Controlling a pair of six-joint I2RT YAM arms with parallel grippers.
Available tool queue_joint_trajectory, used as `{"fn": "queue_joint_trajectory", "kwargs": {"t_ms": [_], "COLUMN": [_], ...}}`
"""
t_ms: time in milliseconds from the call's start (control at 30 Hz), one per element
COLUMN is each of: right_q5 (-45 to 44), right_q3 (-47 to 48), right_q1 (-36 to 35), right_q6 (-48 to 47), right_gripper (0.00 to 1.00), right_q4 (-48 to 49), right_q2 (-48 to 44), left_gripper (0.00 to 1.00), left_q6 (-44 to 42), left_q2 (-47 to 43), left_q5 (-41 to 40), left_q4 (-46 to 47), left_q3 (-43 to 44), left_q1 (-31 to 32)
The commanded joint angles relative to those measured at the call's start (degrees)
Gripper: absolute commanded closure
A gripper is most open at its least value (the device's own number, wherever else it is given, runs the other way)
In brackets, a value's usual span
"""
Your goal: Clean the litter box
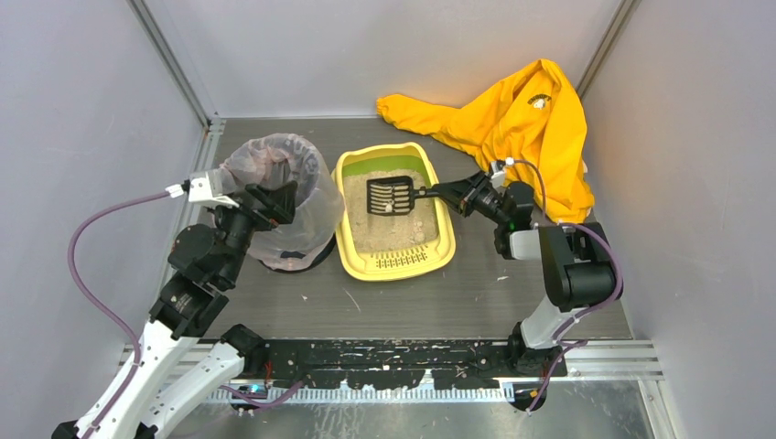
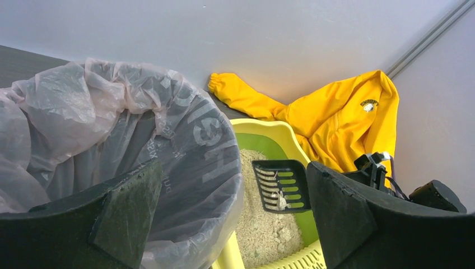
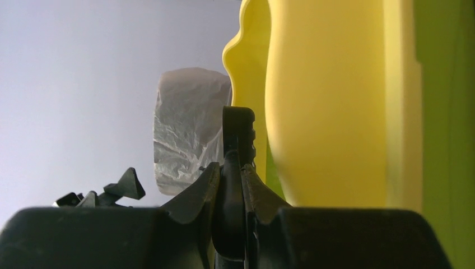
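Observation:
The yellow litter box (image 1: 351, 245) with green inner wall and beige litter lies mid-table. It also shows in the left wrist view (image 2: 268, 130) and fills the right of the right wrist view (image 3: 330, 106). My right gripper (image 1: 439, 193) is shut on the handle of the black slotted scoop (image 1: 391, 195), held over the litter with a small pale clump on it. The scoop also shows in the left wrist view (image 2: 282, 185) and edge-on in the right wrist view (image 3: 238, 131). My left gripper (image 1: 274, 199) is open at the bagged bin (image 1: 284, 197), its fingers (image 2: 129, 210) in the air above the bin.
The round bin lined with a translucent bag (image 2: 112, 140) stands left of the litter box. A yellow jacket (image 1: 522, 119) lies bunched at the back right against the wall. Grey walls close in on three sides.

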State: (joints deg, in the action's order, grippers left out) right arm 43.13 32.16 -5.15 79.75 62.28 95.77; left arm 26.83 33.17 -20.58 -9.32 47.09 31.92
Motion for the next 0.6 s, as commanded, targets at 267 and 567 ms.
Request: {"fn": "queue_joint_trajectory", "kwargs": {"t_ms": [267, 567], "right_q5": [-1.28, -2.24], "right_q3": [4.24, 6.08], "right_q1": [-0.87, -1.36], "right_q6": [-12.72, -17.32], "right_gripper": [0.99, 0.99], "right_q4": [-15.47, -25.15], "right_q2": [-13.97, -18.6], "left_gripper": [0.0, 0.0], "left_q6": [-0.28, -0.04], "left_q2": [-1.87, -3.76], "left_q5": [-0.6, -0.77], "left_q4": [-0.33, -1.12], "left_q3": [0.82, 0.41], "left_q1": [0.15, 0.16]}}
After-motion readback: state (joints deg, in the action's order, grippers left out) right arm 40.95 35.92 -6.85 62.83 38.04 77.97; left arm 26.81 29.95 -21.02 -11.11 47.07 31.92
